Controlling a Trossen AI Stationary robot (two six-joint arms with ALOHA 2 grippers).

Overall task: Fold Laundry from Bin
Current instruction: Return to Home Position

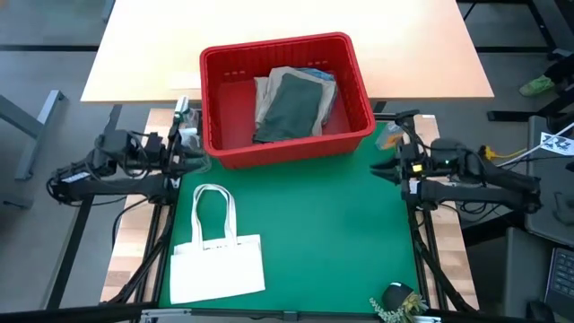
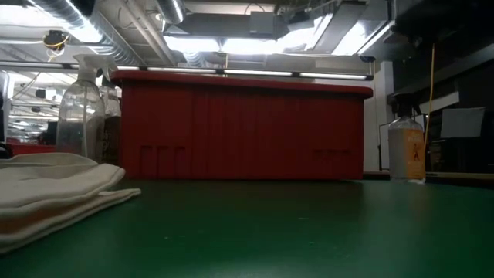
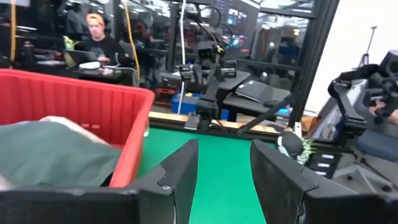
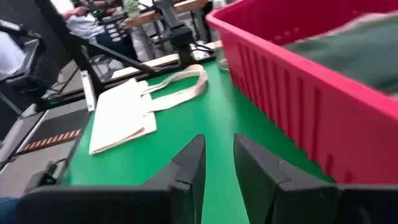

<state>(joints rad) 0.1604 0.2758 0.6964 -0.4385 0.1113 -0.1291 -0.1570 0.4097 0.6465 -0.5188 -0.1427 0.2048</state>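
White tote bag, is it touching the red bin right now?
Apart. In the high view, bare green mat shows between the handles of the tote bag and the front wall of the red bin.

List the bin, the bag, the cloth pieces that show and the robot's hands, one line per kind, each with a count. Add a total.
Red bin: 1
White tote bag: 1
Cloth pieces showing in the bin: 3, a dark green piece, a beige piece and a blue-striped edge; any beneath are hidden
Robot hands: 2, left hand and right hand, both open
Total: 7
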